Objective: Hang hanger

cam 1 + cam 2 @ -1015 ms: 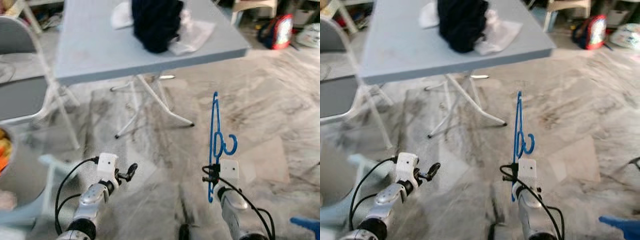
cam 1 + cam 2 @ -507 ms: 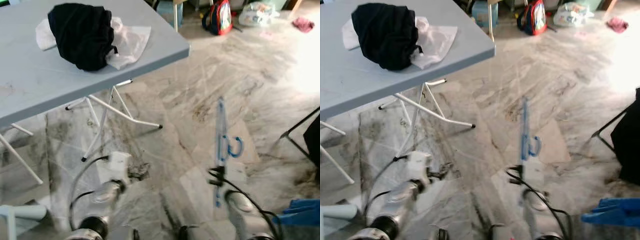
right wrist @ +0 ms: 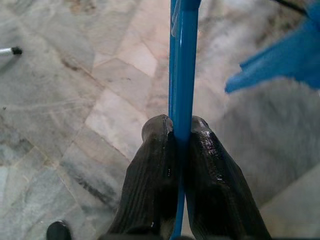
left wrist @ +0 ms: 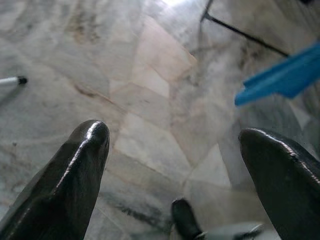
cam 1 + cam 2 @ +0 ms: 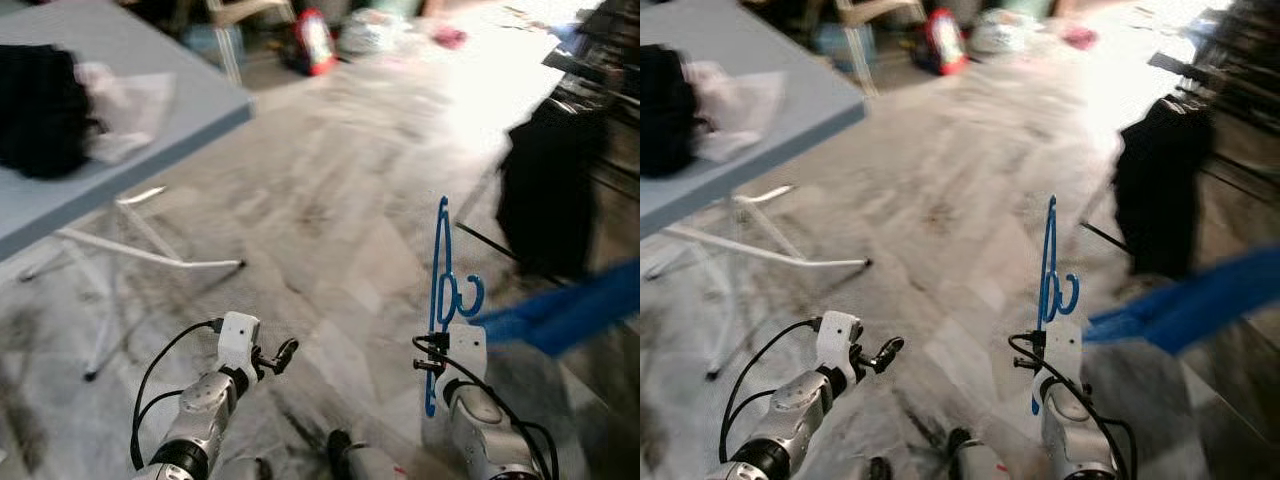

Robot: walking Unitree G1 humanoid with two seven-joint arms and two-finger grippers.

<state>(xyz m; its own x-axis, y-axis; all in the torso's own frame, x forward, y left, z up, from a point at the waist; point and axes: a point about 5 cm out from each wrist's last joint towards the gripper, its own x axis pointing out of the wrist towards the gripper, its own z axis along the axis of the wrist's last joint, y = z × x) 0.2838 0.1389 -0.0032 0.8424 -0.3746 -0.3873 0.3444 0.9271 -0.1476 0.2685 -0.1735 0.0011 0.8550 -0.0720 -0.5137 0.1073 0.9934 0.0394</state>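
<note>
Head views: hanger point(image 5: 439, 290) upright, edge-on, above marble floor point(image 5: 330, 200), R gripper point(image 5: 437, 352) at its lower part, forearm low. Dark garment point(image 5: 545, 185) ahead-right, prob. the rack. Advice: keep hanger vertical, hook clear, approach slow.

L wrist: L gripper point(image 4: 172, 150) spread wide, empty, over floor.

R wrist: fingers point(image 3: 150, 185) pinched tight on hanger bar.

Grey table point(image 5: 150, 125) w/ dark cloth point(image 5: 40, 125), red bag point(image 5: 313, 40) beyond.

Blue hanger point(image 5: 440, 268) — upright, edge-on
</note>
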